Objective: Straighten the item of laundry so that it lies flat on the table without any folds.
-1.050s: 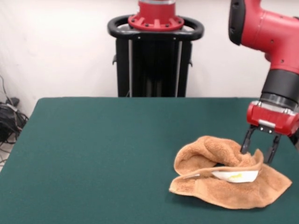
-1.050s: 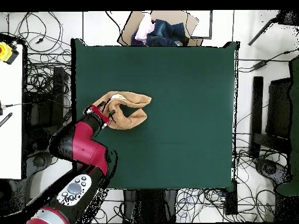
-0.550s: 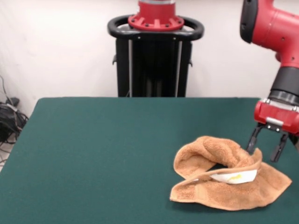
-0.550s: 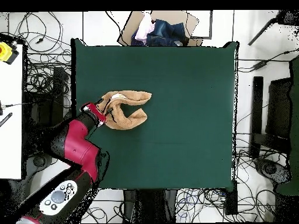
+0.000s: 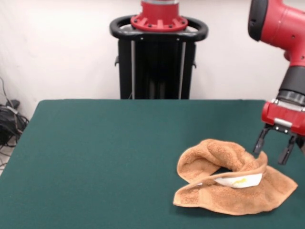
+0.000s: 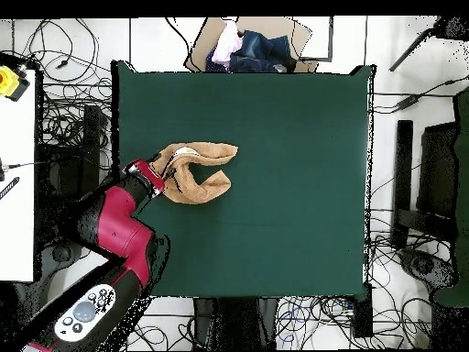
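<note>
The orange-tan towel lies crumpled and folded over itself at the right side of the green table, a white tag showing in its fold. My gripper hangs open just above the towel's right rear edge, nothing between its fingers. From overhead the towel sits near the table's left edge, and the gripper is at the towel's left end.
A box of clothes sits beyond the table's far edge in the overhead view. Cables lie on the floor around the table. The table's right edge in the front view runs close to the gripper.
The gripper has moved off the towel's edge, risen a little and shifted right toward the table edge. The towel has hardly changed shape.
</note>
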{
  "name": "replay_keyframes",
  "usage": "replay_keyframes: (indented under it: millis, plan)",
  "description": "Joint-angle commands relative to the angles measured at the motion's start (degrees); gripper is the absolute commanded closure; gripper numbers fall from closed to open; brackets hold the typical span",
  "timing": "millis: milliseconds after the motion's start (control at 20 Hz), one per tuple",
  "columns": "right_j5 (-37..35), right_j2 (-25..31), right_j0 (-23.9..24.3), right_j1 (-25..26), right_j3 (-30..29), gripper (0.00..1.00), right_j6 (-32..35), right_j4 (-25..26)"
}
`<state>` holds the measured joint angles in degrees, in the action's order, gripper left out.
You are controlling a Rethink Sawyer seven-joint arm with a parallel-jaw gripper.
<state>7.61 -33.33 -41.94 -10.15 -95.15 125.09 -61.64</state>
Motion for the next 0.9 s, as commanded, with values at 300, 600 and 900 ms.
replay_keyframes:
  millis: [300,600,900]
  plan:
    - [-0.1,7.7,5.7,-1.7,0.1,0.0,9.0,5.6]
    - [2.0,10.0,7.5,0.5,1.9,0.0,10.6,7.7]
    - [0.9,8.2,6.3,2.7,3.1,0.0,10.0,6.3]
